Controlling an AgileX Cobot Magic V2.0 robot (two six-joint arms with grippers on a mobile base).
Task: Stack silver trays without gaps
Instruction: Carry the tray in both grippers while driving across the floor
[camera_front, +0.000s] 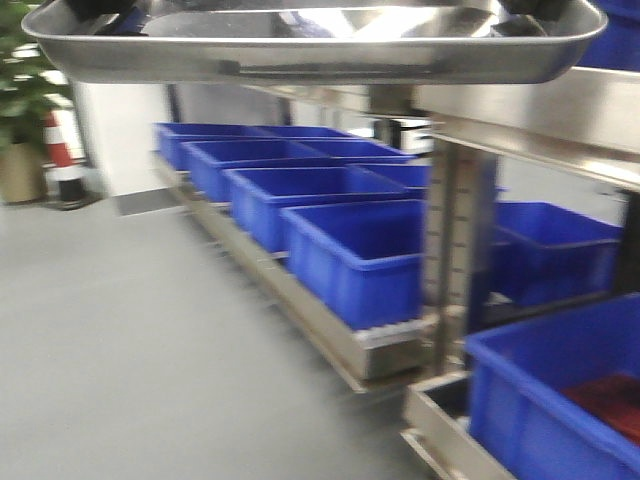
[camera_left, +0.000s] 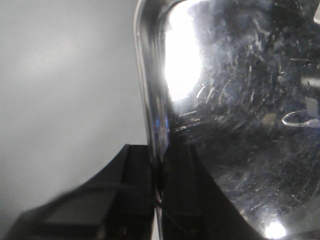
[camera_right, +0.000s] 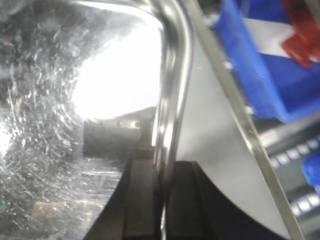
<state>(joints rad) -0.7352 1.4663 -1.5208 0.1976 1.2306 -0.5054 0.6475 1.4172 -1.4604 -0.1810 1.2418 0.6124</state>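
Slip risk
Your left end effector (camera_left: 159, 162) and right end effector (camera_right: 162, 175) pinch the silver tray (camera_front: 310, 60); uneven pull could drop it.

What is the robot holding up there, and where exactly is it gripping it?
A silver tray. The left hand pinches the rolled rim at one end, and the right hand pinches the rim at the opposite end.

Harsh glare whitens the silver tray (camera_left: 235, 125); front view softly blurred
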